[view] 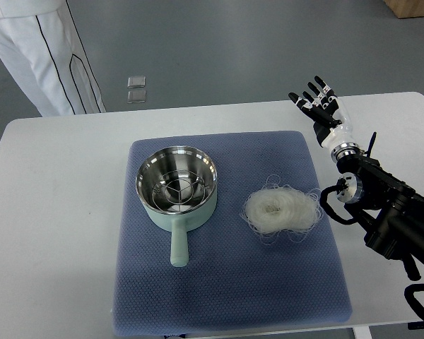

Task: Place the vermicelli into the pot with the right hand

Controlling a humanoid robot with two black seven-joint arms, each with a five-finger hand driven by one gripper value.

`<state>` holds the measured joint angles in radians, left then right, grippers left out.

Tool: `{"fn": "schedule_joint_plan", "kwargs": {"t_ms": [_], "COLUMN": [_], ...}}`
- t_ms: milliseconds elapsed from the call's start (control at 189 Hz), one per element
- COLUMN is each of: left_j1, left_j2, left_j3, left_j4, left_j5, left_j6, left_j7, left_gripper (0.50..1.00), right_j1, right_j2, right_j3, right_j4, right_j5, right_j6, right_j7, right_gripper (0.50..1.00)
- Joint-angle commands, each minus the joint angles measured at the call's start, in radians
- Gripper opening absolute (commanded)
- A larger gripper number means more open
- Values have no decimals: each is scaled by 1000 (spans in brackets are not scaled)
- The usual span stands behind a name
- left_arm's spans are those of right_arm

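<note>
A pale bundle of vermicelli (281, 210) lies on the blue mat (226, 282), right of centre. To its left stands a mint-green pot (177, 185) with a steel inside and a steamer rack, its handle pointing toward the near edge. My right hand (316, 103) hovers over the white table just beyond the mat's far right corner, fingers spread and holding nothing. Its black forearm (389, 212) runs in from the right edge. The hand is well up and to the right of the vermicelli, apart from it.
A person in white trousers (46, 53) stands at the table's far left corner. Two small grey squares (136, 90) lie on the floor beyond the table. A brown box corner (413, 7) shows top right. The white table (56, 226) surrounds the mat.
</note>
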<state>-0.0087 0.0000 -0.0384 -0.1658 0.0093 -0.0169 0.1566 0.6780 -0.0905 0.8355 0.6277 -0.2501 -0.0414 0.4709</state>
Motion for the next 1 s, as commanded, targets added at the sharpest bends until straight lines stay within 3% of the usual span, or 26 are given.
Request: {"fn": "schedule_joint_plan", "kwargs": {"t_ms": [0,997], "left_j1": [1,-2], "left_j2": [0,0], "left_j3": [0,-5], "left_j4": [0,0], "left_j5": [0,0], "left_j6": [0,8], "left_j7": [1,8], "left_gripper": [1000,1000], "right_j1": [2,5], "right_j2": [0,5], "right_j3": [-1,-10], "right_j4": [0,-22], "right_j5": [0,0], "right_j6": [0,2], "right_j7": [-1,0], "right_gripper": [928,928]}}
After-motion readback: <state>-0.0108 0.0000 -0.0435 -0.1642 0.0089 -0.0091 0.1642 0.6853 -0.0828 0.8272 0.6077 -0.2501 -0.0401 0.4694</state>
